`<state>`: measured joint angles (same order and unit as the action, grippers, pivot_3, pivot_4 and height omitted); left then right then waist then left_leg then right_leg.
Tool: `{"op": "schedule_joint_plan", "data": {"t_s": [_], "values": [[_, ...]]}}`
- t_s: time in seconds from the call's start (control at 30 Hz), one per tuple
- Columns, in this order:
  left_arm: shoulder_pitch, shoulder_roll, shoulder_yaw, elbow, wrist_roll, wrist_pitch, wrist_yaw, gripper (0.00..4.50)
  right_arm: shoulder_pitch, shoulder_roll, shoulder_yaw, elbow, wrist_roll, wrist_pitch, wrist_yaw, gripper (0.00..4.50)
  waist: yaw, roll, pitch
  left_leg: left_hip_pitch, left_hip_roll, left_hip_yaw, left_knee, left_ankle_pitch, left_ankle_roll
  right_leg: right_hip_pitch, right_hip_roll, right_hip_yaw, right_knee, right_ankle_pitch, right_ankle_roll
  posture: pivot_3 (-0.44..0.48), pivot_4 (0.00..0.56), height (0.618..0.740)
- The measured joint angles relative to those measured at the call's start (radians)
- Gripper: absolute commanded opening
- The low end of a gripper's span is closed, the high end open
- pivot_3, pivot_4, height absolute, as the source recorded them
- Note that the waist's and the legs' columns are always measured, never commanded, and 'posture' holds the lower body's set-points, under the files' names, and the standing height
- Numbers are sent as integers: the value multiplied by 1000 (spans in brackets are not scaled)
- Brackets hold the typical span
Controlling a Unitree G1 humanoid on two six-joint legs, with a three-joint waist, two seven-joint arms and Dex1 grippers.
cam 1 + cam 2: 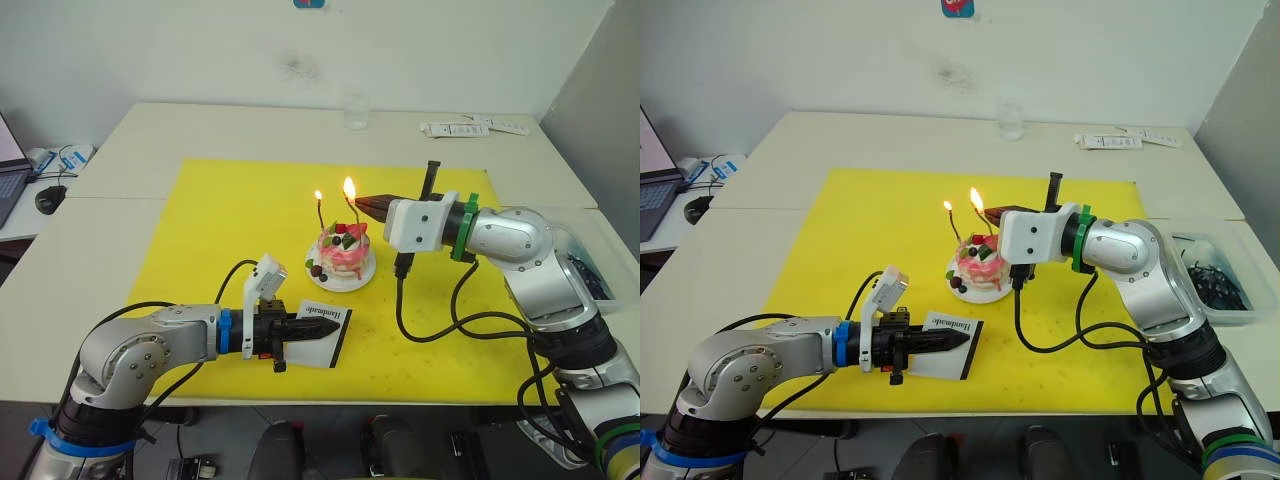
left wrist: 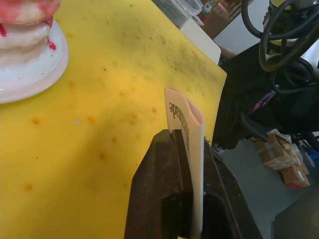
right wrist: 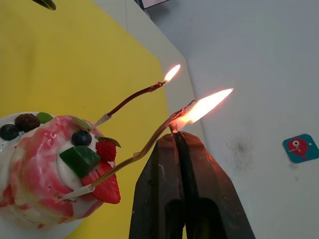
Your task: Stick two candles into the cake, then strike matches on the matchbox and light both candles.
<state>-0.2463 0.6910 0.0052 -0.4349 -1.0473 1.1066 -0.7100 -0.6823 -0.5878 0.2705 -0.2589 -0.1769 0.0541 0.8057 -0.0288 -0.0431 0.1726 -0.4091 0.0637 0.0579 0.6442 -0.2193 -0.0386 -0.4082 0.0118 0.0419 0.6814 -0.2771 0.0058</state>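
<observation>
Left eye view: on the yellow mat the left gripper clamps the white matchbox near and left of the cake. Both candles stand in the cake, each burning. The right gripper, fingers pinched on a match, holds it flaming against the right candle's tip.

My right fingers hide the match — only flame shows; my left fingers cover the matchbox base.

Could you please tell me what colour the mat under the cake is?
Yellow; the mat shows best in the left eye view, under the cake.
</observation>
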Motion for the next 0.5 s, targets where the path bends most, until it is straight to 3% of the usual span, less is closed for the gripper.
{"op": "schedule_joint_plan", "data": {"t_s": [0.5], "values": [[-4,-9,-1,0,0,1,1,0,0,0,0,0,-3,0,0,17,0,0,0,0,0,0,0,0,0,0,0,0,0,0,0,0,150,740]]}}
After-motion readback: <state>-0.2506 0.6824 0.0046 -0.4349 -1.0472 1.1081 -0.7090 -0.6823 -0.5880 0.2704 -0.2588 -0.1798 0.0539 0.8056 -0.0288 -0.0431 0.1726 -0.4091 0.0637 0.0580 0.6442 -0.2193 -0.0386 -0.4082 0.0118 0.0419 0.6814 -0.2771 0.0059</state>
